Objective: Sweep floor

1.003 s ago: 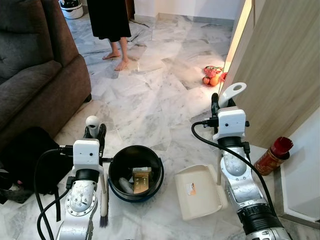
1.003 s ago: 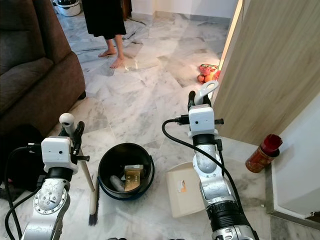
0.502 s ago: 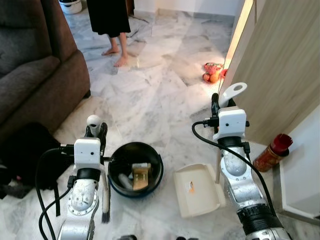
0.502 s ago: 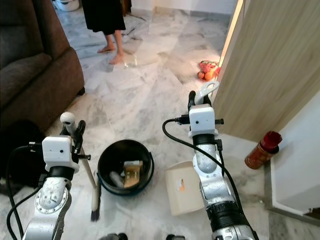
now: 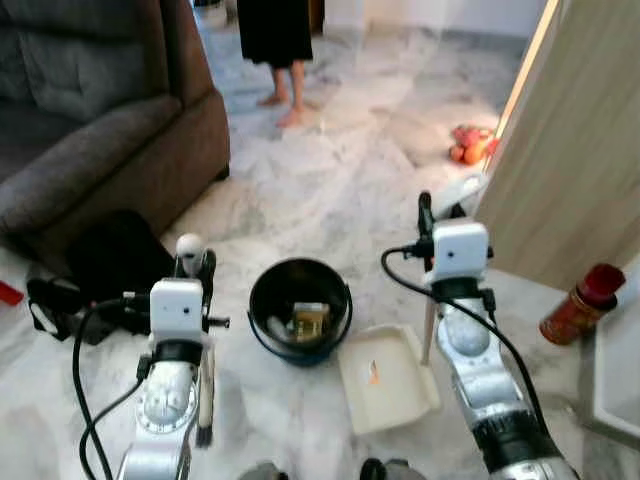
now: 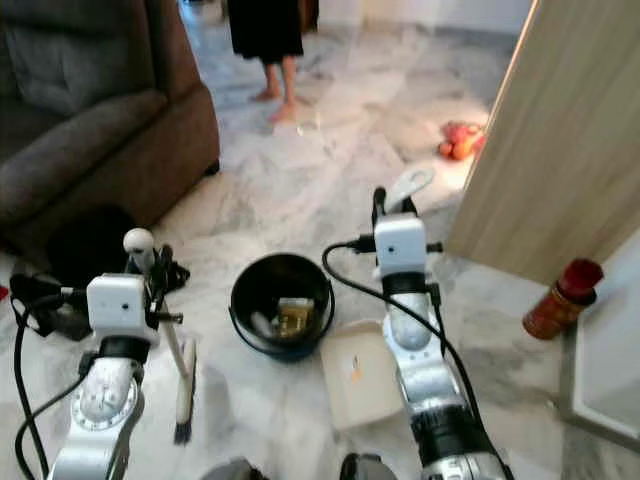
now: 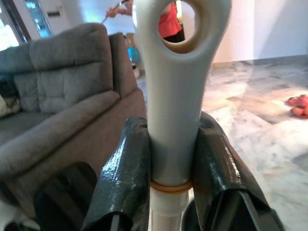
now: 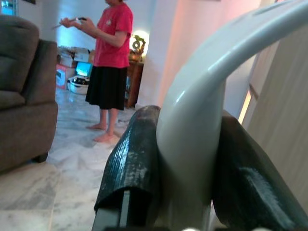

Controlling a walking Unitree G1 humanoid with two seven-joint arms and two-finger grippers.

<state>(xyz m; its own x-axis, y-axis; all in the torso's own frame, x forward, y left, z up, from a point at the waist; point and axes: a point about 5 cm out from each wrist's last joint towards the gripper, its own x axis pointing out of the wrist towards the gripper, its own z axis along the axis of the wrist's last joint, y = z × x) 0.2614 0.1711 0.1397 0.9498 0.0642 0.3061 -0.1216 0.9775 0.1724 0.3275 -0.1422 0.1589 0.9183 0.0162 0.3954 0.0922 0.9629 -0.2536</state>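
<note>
Left hand (image 7: 169,159) pinches the broom (image 6: 184,375); right hand (image 8: 187,159) pinches the dustpan (image 5: 385,375) handle. A careless stroke may tip the bucket (image 5: 300,310) beside both.

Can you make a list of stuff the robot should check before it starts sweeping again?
1. Left claw shut on the broom handle: ok.
2. Right claw shut on the dustpan handle: ok.
3. Dustpan resting flat on the floor: ok.
4. Black bucket beside the dustpan, holding trash: ok.
5. Person standing far back, away from the broom: ok.
6. Any dirt left on the floor: cannot tell.
</note>
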